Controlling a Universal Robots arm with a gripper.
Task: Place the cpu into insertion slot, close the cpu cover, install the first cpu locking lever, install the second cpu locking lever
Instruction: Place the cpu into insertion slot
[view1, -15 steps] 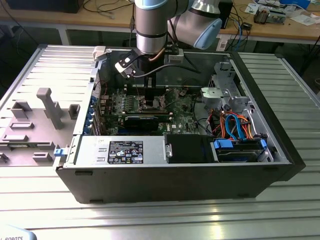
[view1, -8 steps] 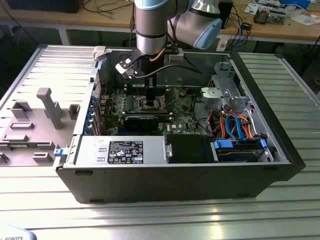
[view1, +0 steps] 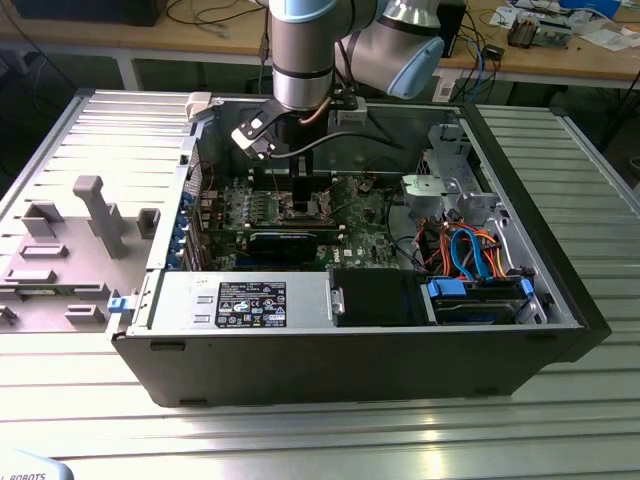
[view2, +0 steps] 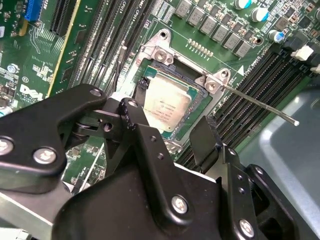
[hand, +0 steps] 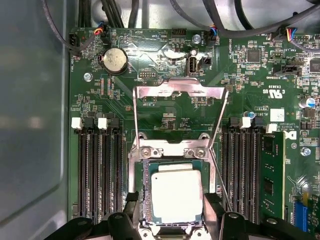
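Currently, gripper (hand: 172, 206): one, released, its two fingers (hand: 132, 212) partly open.
Cpu (hand: 177, 196): one, silver top up, lying flat between the two fingers.
Insertion slot (hand: 146, 185): one, framing the cpu, directly beneath the gripper.
Cpu cover (hand: 177, 91): one, swung up and open, just beyond the fingertips.
Locking levers (view2: 260, 105): two thin rods in plain sight, standing free, one on each side of the cpu.
Motherboard (hand: 95, 100): one, green, under the gripper.

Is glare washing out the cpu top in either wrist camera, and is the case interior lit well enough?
First wrist view: the square silver-grey cpu glares near white, markings faint. Second wrist view: the cpu is evenly lit, markings visible. Exterior view: the green motherboard sits dim inside the dark case.
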